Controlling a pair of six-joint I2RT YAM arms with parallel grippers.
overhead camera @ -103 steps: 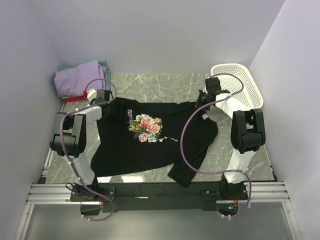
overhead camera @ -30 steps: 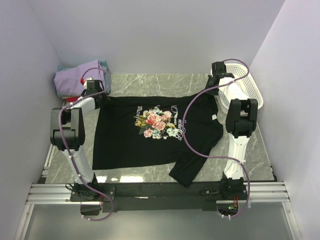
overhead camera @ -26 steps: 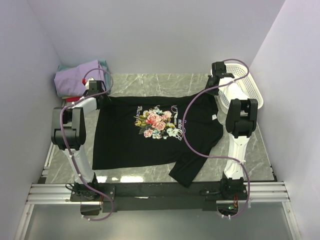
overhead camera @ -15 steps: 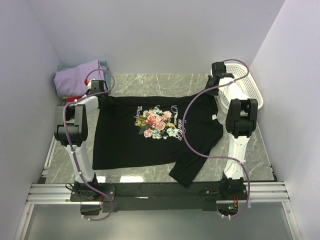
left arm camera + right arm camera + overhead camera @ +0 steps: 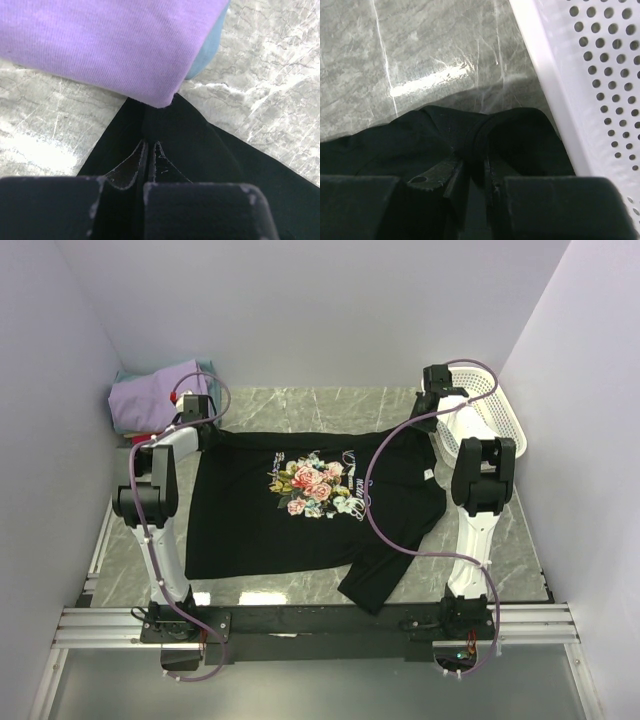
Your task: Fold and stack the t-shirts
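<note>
Black t-shirt (image 5: pixel 300 530) spread flat on the counter (image 5: pixel 300 405), chest up, pink-and-white rose print (image 5: pixel 315 485) showing. Far edge drawn straight, one sleeve trailing toward the near edge. At its far left corner, folded lavender shirt (image 5: pixel 150 395) lying on teal shirt (image 5: pixel 212 45).

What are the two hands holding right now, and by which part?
Right hand pinches the black t-shirt by its sleeve beside the basket. Left hand is shut at the far hem corner; grip unclear.

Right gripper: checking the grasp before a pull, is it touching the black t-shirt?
Touching. In the right wrist view, the right gripper pinches a bunched fold of the black t-shirt between its jaws.
</note>
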